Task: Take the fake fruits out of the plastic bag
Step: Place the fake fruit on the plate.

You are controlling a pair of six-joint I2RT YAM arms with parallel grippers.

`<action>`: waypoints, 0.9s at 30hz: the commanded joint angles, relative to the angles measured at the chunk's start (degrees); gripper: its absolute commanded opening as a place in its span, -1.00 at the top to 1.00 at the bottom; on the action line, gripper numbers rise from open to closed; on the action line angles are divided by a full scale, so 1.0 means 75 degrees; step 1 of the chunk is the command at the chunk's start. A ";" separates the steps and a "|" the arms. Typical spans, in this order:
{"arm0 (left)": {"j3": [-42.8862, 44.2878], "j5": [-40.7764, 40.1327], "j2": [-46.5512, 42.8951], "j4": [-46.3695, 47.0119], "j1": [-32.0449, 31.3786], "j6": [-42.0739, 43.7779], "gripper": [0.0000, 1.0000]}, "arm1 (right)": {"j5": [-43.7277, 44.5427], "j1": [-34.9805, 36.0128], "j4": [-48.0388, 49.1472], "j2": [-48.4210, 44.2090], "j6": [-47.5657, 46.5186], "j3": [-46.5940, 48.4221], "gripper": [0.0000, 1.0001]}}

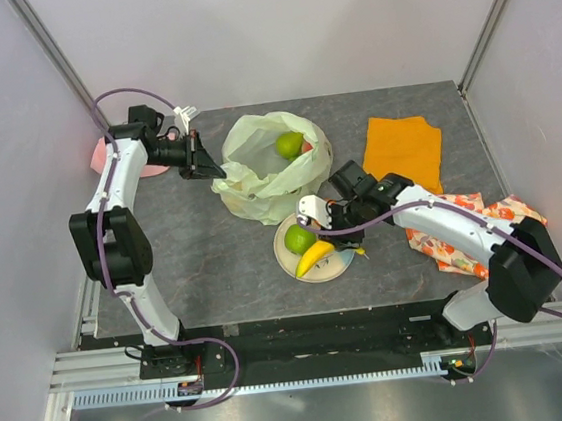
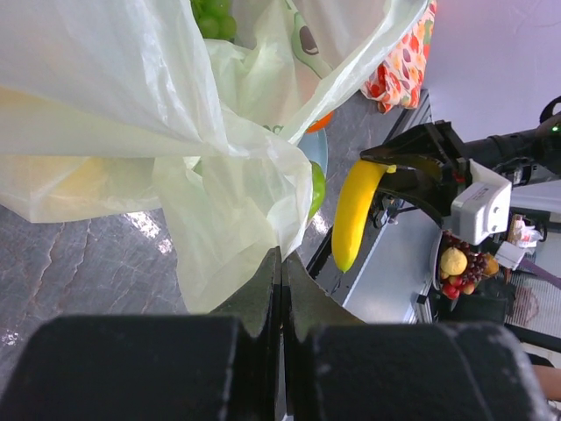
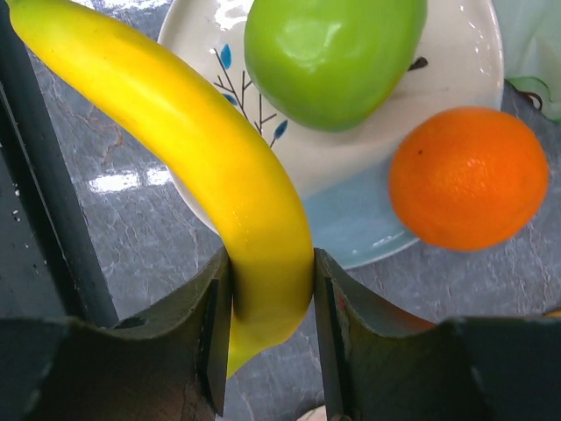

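Note:
The pale yellow-green plastic bag (image 1: 258, 178) lies open at the table's middle with a green fruit (image 1: 289, 145) inside. My left gripper (image 1: 217, 171) is shut on the bag's left edge; in the left wrist view the film (image 2: 131, 114) runs down between the closed fingertips (image 2: 282, 263). My right gripper (image 1: 341, 244) is shut on the yellow banana (image 3: 202, 149) near its stem end, over the right side of the plate (image 3: 456, 61). A green apple (image 3: 333, 53) lies on the plate and an orange (image 3: 469, 175) against its rim. The banana (image 1: 314, 257) and the apple (image 1: 299, 238) also show from above.
An orange cloth (image 1: 406, 152) lies right of the bag. A patterned cloth (image 1: 465, 236) lies under the right arm. A pink cap (image 1: 102, 154) sits behind the left arm at the far left. Enclosure walls stand on three sides.

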 commanded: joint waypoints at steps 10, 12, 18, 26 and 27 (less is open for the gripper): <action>-0.0265 -0.0030 -0.0478 0.0121 -0.0010 -0.0034 0.97 | -0.0663 0.0189 0.0339 0.0777 0.0546 -0.0160 0.59; -0.0265 -0.0030 -0.0478 0.0110 -0.0021 -0.0034 0.97 | -0.0756 0.0178 0.0351 0.0870 0.0734 -0.0323 0.56; -0.0265 -0.0030 -0.0490 0.0110 -0.0021 -0.0034 0.97 | -0.0652 0.0189 0.0315 0.1035 0.1004 -0.0558 0.52; -0.0277 -0.0030 -0.0513 0.0121 -0.0010 -0.0022 0.97 | -0.0499 0.0189 0.0737 0.1397 0.1145 -0.0254 0.45; -0.0277 -0.0030 -0.0514 0.0110 -0.0021 -0.0010 0.97 | -0.0487 0.0189 0.0807 0.1444 0.1145 -0.0231 0.43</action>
